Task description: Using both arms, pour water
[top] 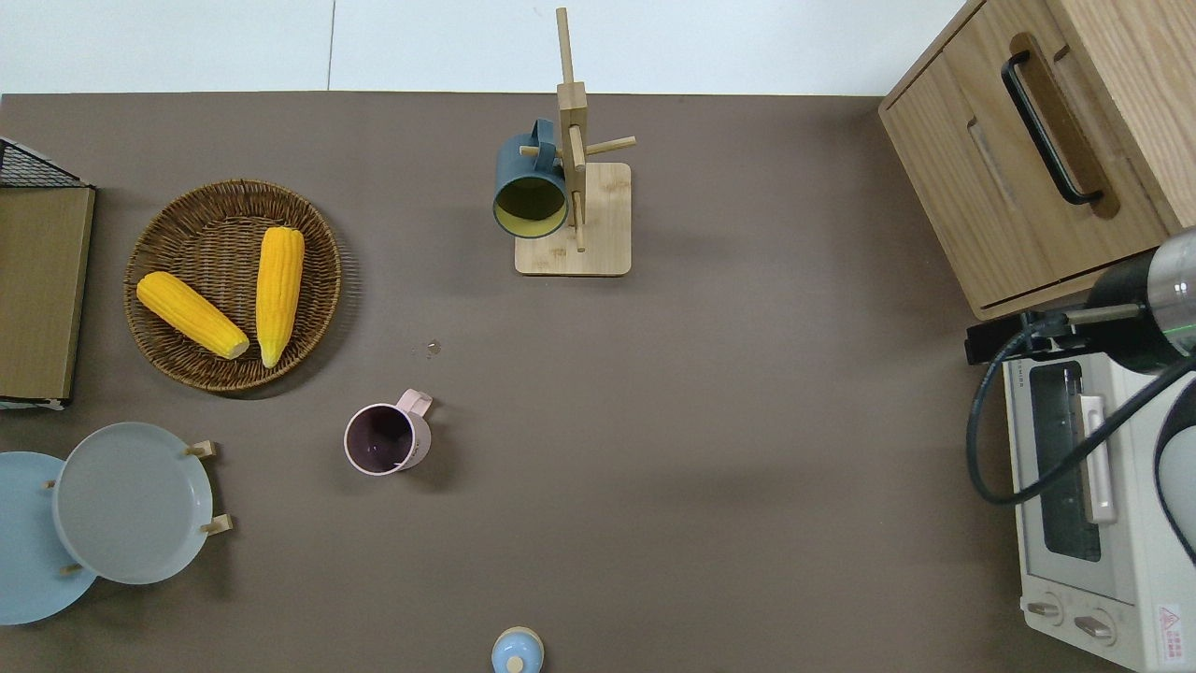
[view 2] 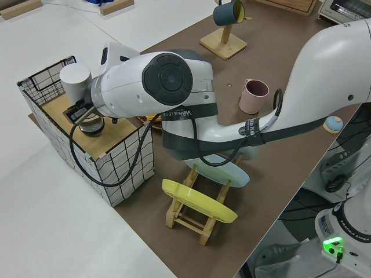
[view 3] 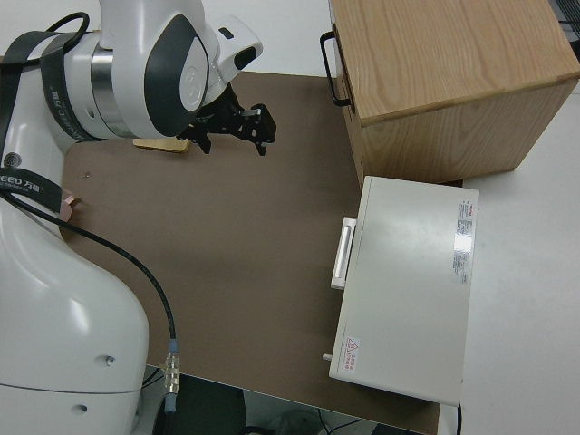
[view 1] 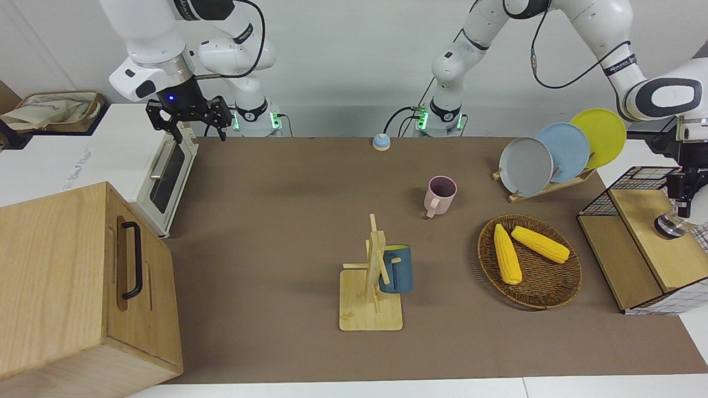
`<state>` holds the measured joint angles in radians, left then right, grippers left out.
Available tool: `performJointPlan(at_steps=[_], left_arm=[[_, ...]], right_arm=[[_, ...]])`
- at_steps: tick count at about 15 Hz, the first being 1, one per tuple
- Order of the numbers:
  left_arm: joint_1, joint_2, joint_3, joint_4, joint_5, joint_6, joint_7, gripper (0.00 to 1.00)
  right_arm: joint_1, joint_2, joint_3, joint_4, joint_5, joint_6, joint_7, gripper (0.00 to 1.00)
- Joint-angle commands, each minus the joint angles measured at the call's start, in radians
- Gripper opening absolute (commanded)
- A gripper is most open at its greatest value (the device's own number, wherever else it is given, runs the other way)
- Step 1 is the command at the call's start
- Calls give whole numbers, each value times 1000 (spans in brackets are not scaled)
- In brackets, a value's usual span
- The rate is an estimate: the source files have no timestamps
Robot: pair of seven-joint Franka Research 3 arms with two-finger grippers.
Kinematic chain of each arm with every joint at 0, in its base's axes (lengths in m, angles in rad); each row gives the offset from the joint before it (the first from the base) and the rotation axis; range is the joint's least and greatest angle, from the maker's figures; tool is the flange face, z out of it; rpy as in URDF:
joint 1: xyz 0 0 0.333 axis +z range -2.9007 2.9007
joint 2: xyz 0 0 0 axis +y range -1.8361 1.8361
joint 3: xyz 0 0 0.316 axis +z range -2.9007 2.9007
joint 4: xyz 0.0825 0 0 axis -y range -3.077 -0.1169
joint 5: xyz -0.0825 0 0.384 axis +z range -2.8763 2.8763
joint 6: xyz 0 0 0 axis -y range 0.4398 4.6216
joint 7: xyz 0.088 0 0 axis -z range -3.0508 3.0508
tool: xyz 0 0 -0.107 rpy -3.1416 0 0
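Vessel-handling step in hand, nothing poured. Left gripper is at a metal vessel by the wire crate; grip state cannot be told. Right gripper parked, claw spread wide. In the overhead view the pink mug stands at seven o'clock from the mug rack. Next move, by judgement: if the vessel is held, set it down on the crate, let go

On the worktop a basket of two corn cobs and a plate rack sit toward one end, a wooden cabinet and toaster oven at the opposite end, a small bell at the robots' edge.
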<state>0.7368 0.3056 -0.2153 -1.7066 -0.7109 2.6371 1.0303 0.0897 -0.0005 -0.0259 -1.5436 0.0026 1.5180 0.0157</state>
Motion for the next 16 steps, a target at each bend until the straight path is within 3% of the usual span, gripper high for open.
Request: performJointPlan(at_steps=[1,8,10,16], left_arm=[[-8,17,4,25,-27,12,37,127],[-10,33,2,27,-28,14,48,344],[-10,33,4,27,-28,14,48,997],[-10,33,7,31,-15,-6,34,998]], right_arm=[[-1,-7,-2,0,16,-2,-17,992],[-1,-7,-2,2,14,-1,-17,994],[-1,-7,-2,7,16,-1,-17,994],[-1,-7,-2,7,16,-1,-17,994]])
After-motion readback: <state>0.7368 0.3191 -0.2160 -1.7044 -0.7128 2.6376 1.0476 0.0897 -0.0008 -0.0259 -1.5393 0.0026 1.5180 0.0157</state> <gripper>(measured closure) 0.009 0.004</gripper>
